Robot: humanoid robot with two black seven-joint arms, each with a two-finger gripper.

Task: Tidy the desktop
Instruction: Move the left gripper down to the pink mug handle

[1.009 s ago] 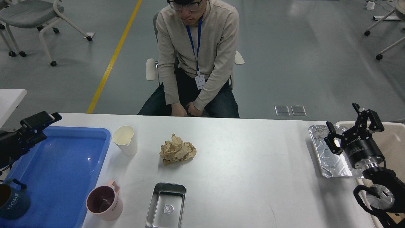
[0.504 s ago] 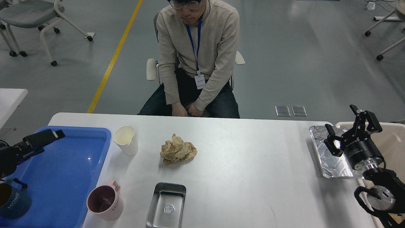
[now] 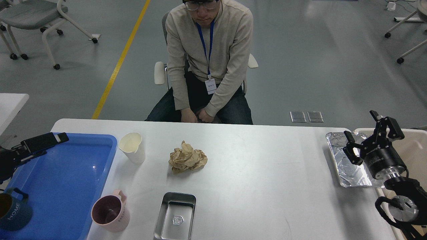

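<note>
The white table (image 3: pixel 260 180) fills the middle, on a grey floor (image 3: pixel 317 60) with a yellow line (image 3: pixel 116 65); a man (image 3: pixel 208 60) sits behind it; the right gripper (image 3: pixel 373 136) has its fingers spread above the foil tray (image 3: pixel 347 166); the left gripper (image 3: pixel 50 140) is about as high as a second ago, and I cannot tell its fingers.

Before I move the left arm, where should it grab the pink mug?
Probably pinch the pink mug by its rim, coming from above. It stands upright with its mouth open, and its handle points toward the far side, awkward to reach. The left gripper hovers over the blue tray.
</note>
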